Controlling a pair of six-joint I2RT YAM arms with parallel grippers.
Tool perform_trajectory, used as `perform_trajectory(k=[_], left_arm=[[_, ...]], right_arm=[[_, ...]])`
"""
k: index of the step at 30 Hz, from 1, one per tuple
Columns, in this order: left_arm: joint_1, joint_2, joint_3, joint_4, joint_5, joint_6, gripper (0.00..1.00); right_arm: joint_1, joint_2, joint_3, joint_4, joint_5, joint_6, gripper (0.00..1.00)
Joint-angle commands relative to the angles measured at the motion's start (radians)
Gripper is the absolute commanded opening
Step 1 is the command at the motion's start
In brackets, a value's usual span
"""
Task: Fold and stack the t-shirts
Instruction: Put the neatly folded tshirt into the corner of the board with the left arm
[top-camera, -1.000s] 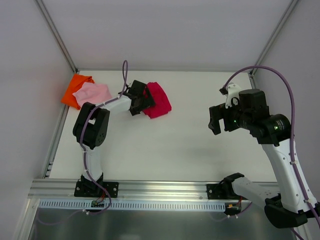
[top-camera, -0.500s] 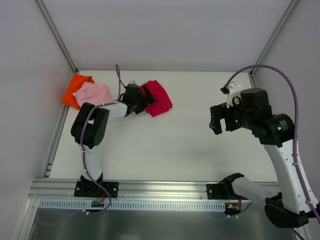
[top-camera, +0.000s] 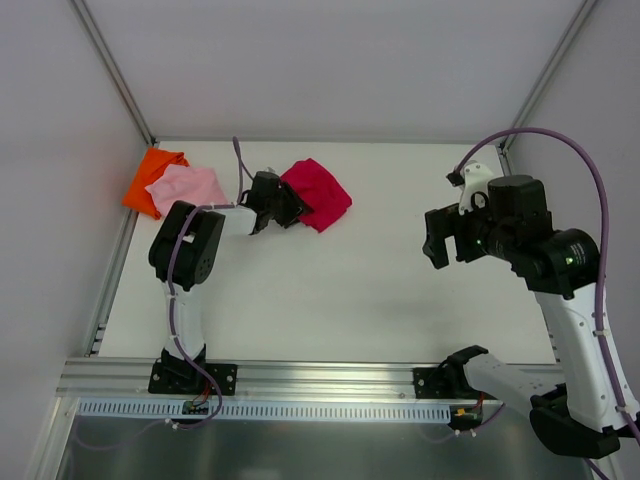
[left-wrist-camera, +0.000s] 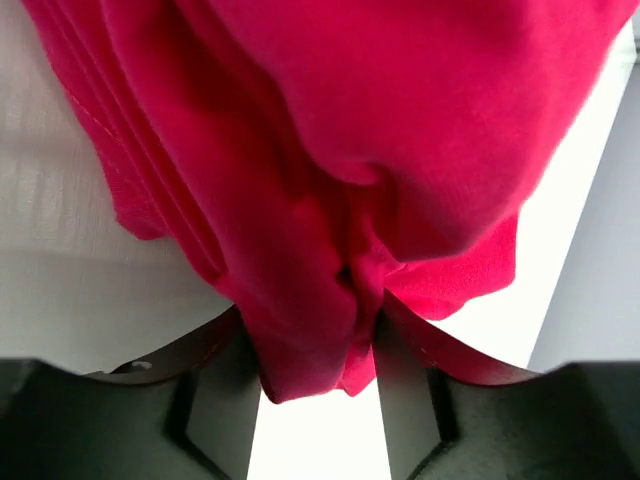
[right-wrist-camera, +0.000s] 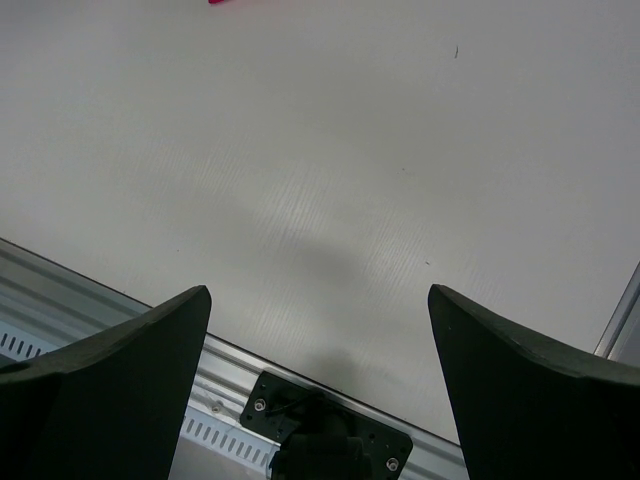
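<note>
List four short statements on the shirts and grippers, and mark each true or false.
1. The left gripper is shut on the crimson shirt. True.
2. The pink shirt lies partly over the orange shirt. True.
3. The right gripper holds the orange shirt. False: it is open and empty, above the table.
4. The crimson shirt is stacked on the pink shirt. False: it lies apart, to the right of the pink shirt in the top view.
</note>
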Motion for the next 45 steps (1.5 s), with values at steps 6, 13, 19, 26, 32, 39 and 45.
perform_trajectory(k=[6, 13, 19, 26, 32, 39, 45], left_arm=[[0.002, 0.065, 0.008, -0.158, 0.01, -0.012, 0.2], [-0.006, 0.07, 0.103, -0.25, 0.007, 0.069, 0.0], [-0.006, 0.035, 0.354, -0.575, -0.186, 0.189, 0.0], [-0.001, 0.096, 0.772, -1.021, -0.431, 0.338, 0.0], [0.013, 0.092, 0.906, -1.155, -0.548, 0.407, 0.0], [0.059, 0.092, 1.002, -1.244, -0.603, 0.461, 0.0], [0.096, 0.026, 0.999, -1.126, -0.531, 0.487, 0.0]], right_arm=[[0.008, -0.012, 0.076, -0.028, 0.012, -0.006, 0.96], [0.008, -0.012, 0.09, -0.033, -0.005, -0.003, 0.96], [0.008, -0.024, 0.088, -0.023, -0.015, -0.003, 0.96], [0.008, -0.046, 0.054, 0.01, -0.028, -0.003, 0.97], [0.008, -0.061, 0.022, 0.043, -0.05, -0.003, 0.96], [0.008, -0.075, -0.011, 0.056, -0.059, -0.008, 0.97], [0.008, -0.093, -0.051, 0.081, -0.096, 0.006, 0.97]])
